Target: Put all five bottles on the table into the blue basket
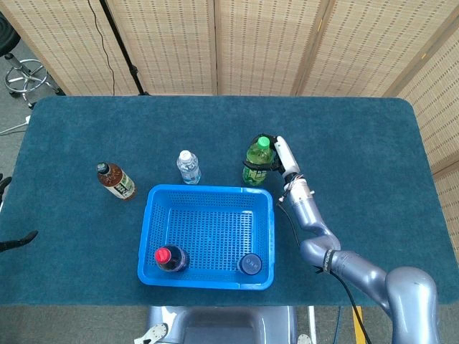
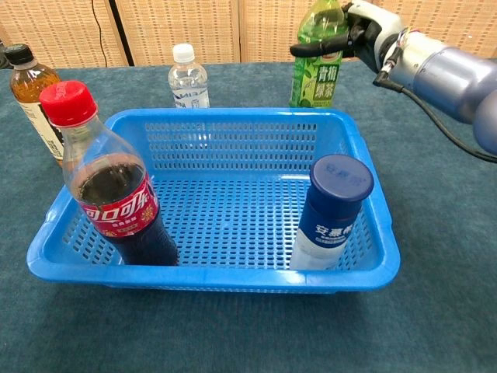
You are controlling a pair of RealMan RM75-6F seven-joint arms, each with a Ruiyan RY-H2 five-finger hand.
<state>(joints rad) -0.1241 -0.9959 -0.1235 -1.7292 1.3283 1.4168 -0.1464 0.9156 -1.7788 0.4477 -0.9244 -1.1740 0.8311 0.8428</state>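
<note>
My right hand (image 1: 277,155) (image 2: 362,32) grips the green tea bottle (image 1: 255,164) (image 2: 318,72) near its neck and holds it raised just behind the blue basket's (image 1: 208,190) (image 2: 233,116) far right corner. Inside the basket stand a red-capped cola bottle (image 1: 170,259) (image 2: 109,194) at the near left and a blue-capped white bottle (image 1: 249,264) (image 2: 334,214) at the near right. A clear water bottle (image 1: 188,167) (image 2: 189,78) and a brown tea bottle (image 1: 117,181) (image 2: 31,85) stand on the table behind and left of the basket. Only spread fingertips of my left hand (image 1: 11,244) show at the left edge, holding nothing.
The table is covered in dark teal cloth (image 1: 358,143). Woven screens (image 1: 272,43) stand behind its far edge. A stool (image 1: 25,75) and a stand's pole are on the floor at the back left.
</note>
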